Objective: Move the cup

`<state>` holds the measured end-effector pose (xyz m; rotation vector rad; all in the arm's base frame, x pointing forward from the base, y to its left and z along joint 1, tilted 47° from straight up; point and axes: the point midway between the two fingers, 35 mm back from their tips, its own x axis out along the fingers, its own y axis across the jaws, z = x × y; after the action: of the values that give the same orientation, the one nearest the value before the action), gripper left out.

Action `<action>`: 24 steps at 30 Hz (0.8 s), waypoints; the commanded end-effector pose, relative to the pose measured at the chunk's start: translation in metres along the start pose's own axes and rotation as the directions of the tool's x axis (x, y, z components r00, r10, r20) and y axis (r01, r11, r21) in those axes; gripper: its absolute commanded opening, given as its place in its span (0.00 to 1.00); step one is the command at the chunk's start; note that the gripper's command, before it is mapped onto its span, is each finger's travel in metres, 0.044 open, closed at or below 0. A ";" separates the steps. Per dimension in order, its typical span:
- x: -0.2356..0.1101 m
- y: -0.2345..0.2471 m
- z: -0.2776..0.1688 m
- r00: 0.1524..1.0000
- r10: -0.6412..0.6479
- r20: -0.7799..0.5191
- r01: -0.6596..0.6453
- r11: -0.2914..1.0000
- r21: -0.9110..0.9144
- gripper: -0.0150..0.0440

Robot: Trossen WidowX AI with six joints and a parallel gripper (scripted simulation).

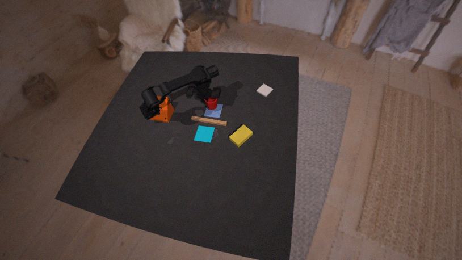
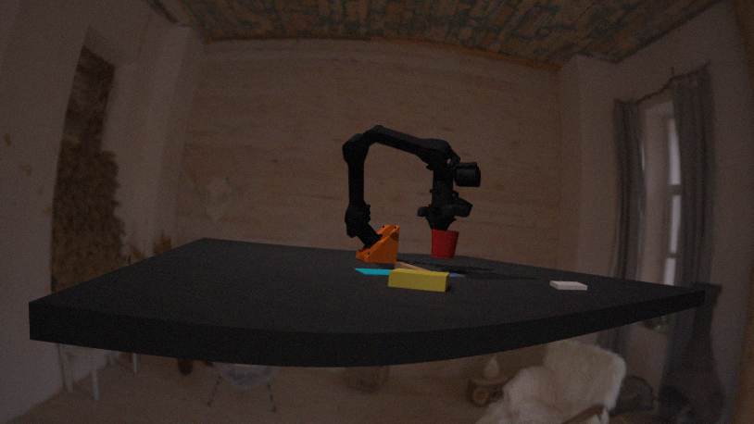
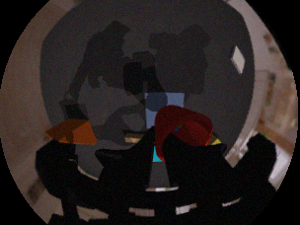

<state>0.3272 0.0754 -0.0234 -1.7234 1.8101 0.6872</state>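
A red cup (image 1: 211, 103) (image 2: 444, 243) (image 3: 185, 127) hangs upright a little above the pale blue pad (image 1: 214, 112) (image 3: 156, 104). My gripper (image 1: 211, 97) (image 2: 444, 228) (image 3: 157, 128) comes down from above and is shut on the cup's rim. The cyan pad (image 1: 204, 134) (image 2: 369, 270) lies nearer the front, past a low wooden bar (image 1: 209, 121) (image 2: 408, 265) that runs between the two pads. I cannot see the marbles inside the cup.
A yellow block (image 1: 240, 135) (image 2: 418, 279) lies right of the cyan pad. A small white block (image 1: 264, 89) (image 2: 568, 285) (image 3: 239, 60) lies further to the right. The arm's orange base (image 1: 164, 111) (image 2: 382, 246) stands left of the pads.
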 end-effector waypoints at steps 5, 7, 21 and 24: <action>0.000 0.000 0.000 1.000 0.000 0.000 0.000 1.000 0.000 0.25; 0.000 0.000 0.000 1.000 0.000 0.000 0.000 1.000 0.000 0.25; 0.000 0.000 -0.007 1.000 0.002 0.000 -0.002 1.000 0.001 0.25; -0.001 0.001 -0.014 1.000 0.003 -0.001 -0.003 1.000 0.002 0.25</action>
<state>0.3269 0.0724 -0.0169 -1.7183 1.8047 0.6843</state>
